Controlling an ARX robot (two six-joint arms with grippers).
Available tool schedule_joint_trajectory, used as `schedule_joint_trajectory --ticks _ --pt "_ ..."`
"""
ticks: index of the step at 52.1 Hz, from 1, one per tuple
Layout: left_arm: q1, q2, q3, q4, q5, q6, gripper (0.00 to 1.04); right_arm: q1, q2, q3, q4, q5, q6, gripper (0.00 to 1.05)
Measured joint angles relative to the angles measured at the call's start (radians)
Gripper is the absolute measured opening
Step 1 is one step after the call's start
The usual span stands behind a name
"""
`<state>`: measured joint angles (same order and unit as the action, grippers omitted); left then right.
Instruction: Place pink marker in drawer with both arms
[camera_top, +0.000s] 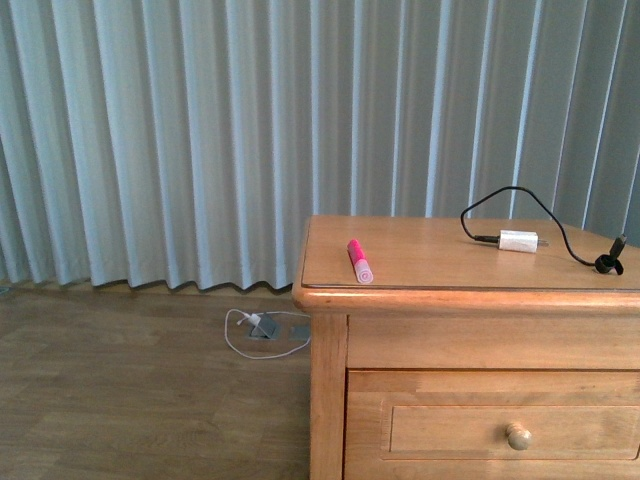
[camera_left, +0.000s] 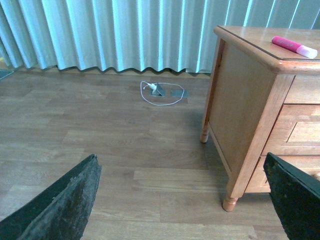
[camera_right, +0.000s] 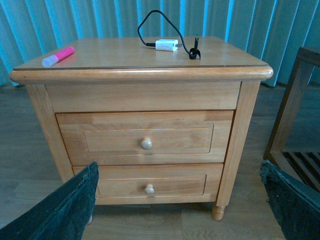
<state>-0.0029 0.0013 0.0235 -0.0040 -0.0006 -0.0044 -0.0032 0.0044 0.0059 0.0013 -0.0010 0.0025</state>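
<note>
The pink marker lies on top of the wooden cabinet near its front left corner, pale cap end toward the front; it also shows as the pink marker and the pink marker. The upper drawer is closed, its round knob at the middle; in the front view only part of the drawer shows. My left gripper hangs open above the floor left of the cabinet. My right gripper is open in front of the cabinet, low, facing both drawers. Neither arm appears in the front view.
A white charger block with a black cable lies on the cabinet top, back right. The lower drawer is closed. A white cord and grey floor plate lie by the curtain. A wooden frame stands right of the cabinet.
</note>
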Motion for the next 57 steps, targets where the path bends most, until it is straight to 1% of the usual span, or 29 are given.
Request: schedule_joint_trajectory --ticks 45,46,47,48,49,50,52,54,57 --pt "0.000 0.000 0.000 0.000 0.000 0.000 0.99 0.000 0.000 0.000 0.000 0.000 0.000 0.96" --pt "0.000 0.000 0.000 0.000 0.000 0.000 0.99 -0.001 0.003 0.001 -0.005 -0.009 -0.002 0.96" --pt "0.000 0.000 0.000 0.000 0.000 0.000 0.99 -0.008 0.014 0.011 -0.036 -0.040 -0.004 0.96" --pt "0.000 0.000 0.000 0.000 0.000 0.000 0.99 -0.013 0.047 0.038 -0.108 -0.096 -0.005 0.96" --pt "0.000 0.000 0.000 0.000 0.000 0.000 0.99 -0.011 0.076 0.055 -0.148 -0.118 -0.005 0.96" --pt "0.000 0.000 0.000 0.000 0.001 0.000 0.99 0.005 0.124 0.072 -0.182 -0.129 -0.002 0.96" --pt "0.000 0.000 0.000 0.000 0.000 0.000 0.99 0.063 0.212 0.083 -0.166 -0.096 0.002 0.96" --pt "0.000 0.000 0.000 0.000 0.000 0.000 0.99 0.131 0.312 0.091 -0.090 -0.047 0.007 0.96" --pt "0.000 0.000 0.000 0.000 0.000 0.000 0.99 0.192 0.438 0.106 0.031 -0.013 0.013 0.96"
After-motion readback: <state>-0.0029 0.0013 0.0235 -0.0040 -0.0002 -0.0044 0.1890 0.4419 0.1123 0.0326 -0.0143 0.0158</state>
